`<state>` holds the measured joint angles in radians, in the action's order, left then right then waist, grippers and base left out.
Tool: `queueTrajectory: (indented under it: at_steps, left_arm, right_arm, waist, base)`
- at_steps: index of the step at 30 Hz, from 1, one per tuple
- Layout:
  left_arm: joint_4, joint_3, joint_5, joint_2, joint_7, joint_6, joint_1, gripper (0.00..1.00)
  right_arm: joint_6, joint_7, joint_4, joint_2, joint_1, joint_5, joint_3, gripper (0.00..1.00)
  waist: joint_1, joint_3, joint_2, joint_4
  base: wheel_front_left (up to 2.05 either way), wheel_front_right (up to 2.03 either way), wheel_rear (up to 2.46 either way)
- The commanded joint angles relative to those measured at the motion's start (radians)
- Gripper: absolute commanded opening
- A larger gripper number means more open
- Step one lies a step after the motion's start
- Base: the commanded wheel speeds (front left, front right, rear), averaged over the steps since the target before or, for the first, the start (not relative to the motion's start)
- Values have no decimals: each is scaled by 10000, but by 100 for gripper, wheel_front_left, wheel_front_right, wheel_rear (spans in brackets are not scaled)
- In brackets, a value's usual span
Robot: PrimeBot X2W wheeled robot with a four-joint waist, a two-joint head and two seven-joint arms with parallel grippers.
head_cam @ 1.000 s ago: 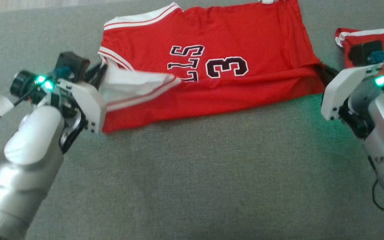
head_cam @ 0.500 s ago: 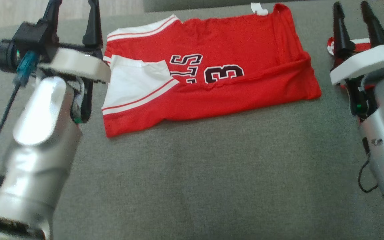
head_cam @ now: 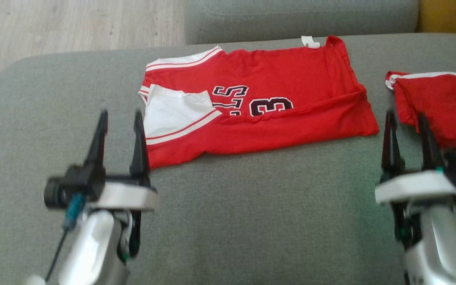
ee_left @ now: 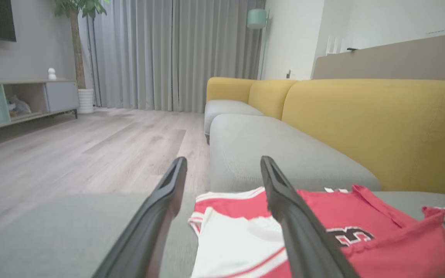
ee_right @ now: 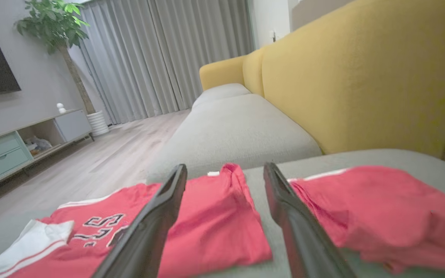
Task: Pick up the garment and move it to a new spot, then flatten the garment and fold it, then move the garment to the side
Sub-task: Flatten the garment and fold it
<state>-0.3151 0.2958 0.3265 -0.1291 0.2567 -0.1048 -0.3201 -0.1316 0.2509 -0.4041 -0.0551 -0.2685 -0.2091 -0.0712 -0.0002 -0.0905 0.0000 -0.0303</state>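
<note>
- I have the jersey (head_cam: 259, 111) at 12 o'clock in my head view. It lies flat on the grey sofa cushion (head_cam: 251, 221), its near long edge folded over, with the number and a turned-back white panel facing up.
- My left gripper (head_cam: 120, 115) sits at 8 o'clock with its fingers spread wide and nothing between them. It is just beside the jersey's left edge, and I cannot tell if it touches.
- My right gripper (head_cam: 405, 116) sits at 4 o'clock, equally wide and empty. It is in the gap between the jersey and a second red garment (head_cam: 434, 107) at 2 o'clock.
- Through the left wrist camera, a yellow backrest (ee_left: 361, 123) rises beyond the jersey.
</note>
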Motion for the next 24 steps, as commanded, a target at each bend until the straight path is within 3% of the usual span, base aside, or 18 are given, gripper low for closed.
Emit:
queueTrajectory:
  at_steps: [1, 7, 15, 24]
  left_arm:
    - [392, -530, -95, -27, 50, 10, -4, 100]
    - [549, -1000, -396, 342, 50, 233, 899, 100]
    - [326, -1255, -769, 555, 50, 582, 645, 100]
    - [-1269, -1313, -904, 550, -4, 571, 70, 100]
  right_arm:
    - [9, 107, 537, 32, 69, 58, 173, 100]
    - [9, 107, 1046, 45, 1268, -600, 427, 100]
    - [9, 108, 1382, 47, 1237, -637, 647, 100]
    - [9, 108, 1611, 48, 1127, -719, 620, 100]
  waist:
    - [2, 83, 0, 2]
    - [2, 239, 0, 78]
    - [2, 222, 0, 285]
    - [2, -82, 0, 482]
  base:
    - [0, 0, 0]
    - [0, 0, 0]
    - [0, 0, 0]
    - [0, 0, 0]
